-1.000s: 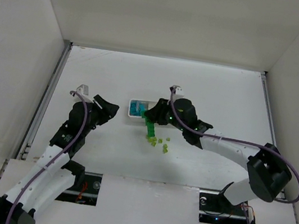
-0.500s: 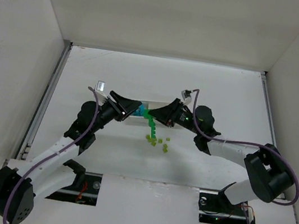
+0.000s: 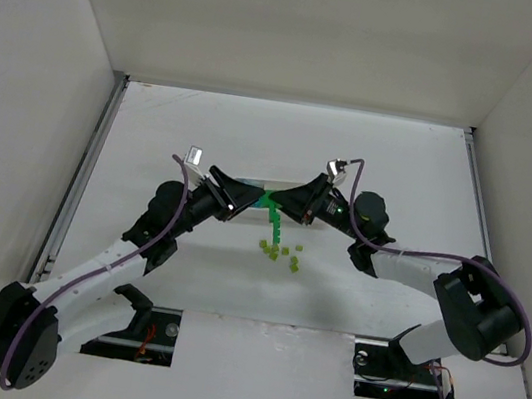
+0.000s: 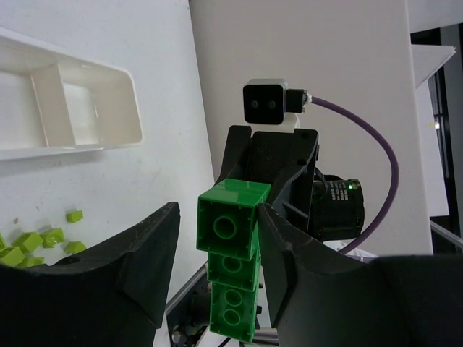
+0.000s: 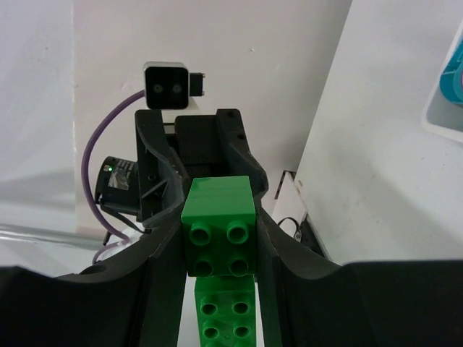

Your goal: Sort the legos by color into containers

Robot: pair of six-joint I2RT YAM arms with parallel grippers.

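Note:
A bright green brick stack (image 3: 271, 219) hangs in the air between my two grippers, in front of the white tray (image 3: 271, 181). My right gripper (image 3: 286, 203) is shut on its top block (image 5: 217, 224). My left gripper (image 3: 243, 199) is open around the same stack (image 4: 231, 253): one finger (image 4: 289, 267) touches it and the other (image 4: 145, 260) stands apart. Several tiny yellow-green pieces (image 3: 279, 252) lie on the table below, and also show in the left wrist view (image 4: 36, 242). A cyan-blue stack (image 5: 454, 76) sits in a tray compartment (image 5: 443, 119).
The tray's end compartments (image 4: 108, 137) hold nothing in the left wrist view. Both arms meet over the middle of the table. White walls close in the left, right and far sides.
My left arm has swung right until its jaws sit around the green stack. My right gripper has lifted and tilted back with the stack in it.

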